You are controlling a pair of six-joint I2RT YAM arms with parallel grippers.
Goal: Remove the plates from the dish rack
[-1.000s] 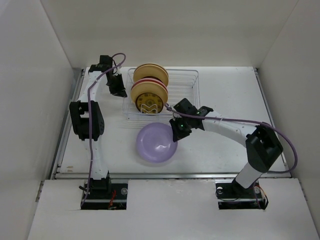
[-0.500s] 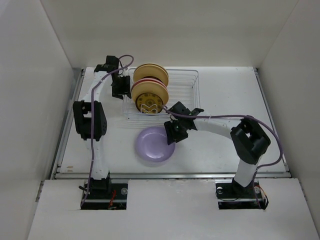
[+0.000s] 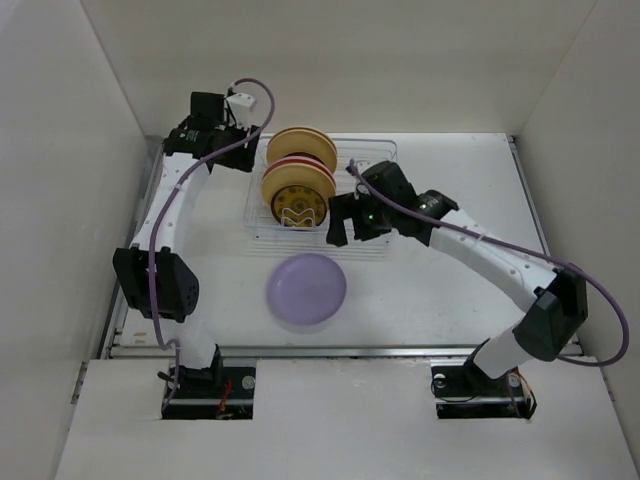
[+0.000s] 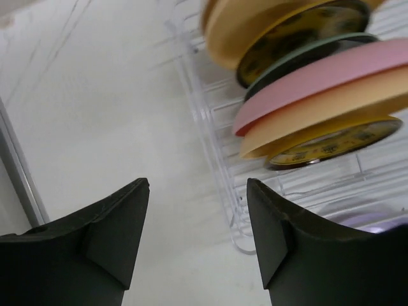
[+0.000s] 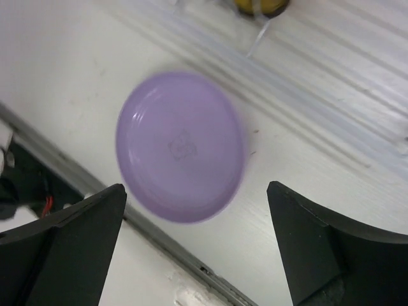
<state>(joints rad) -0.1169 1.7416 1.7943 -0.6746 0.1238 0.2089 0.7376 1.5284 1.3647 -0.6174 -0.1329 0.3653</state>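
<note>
A lavender plate (image 3: 306, 288) lies flat on the table in front of the dish rack (image 3: 385, 148), held by nothing. In the right wrist view the same plate (image 5: 182, 145) lies below my right gripper (image 5: 196, 191), whose jaws stand wide open above it. That gripper (image 3: 345, 228) hovers over the rack's front edge. Several plates (image 3: 298, 178) stand upright in the rack's left half: tan-yellow (image 4: 331, 108), pink (image 4: 331, 73) and another tan one (image 4: 268, 32). My left gripper (image 4: 197, 185) is open and empty, just left of the rack wire (image 4: 217, 166).
White walls enclose the table on three sides. A metal rail (image 3: 330, 352) runs along the table's front edge, close to the lavender plate. The left arm's elbow (image 3: 158, 285) hangs over the table's left side. The right arm (image 3: 500, 265) spans the right side.
My right gripper opened, let go of the lavender plate and rose back toward the rack; the plate now lies flat. My left gripper opened and rose beside the rack.
</note>
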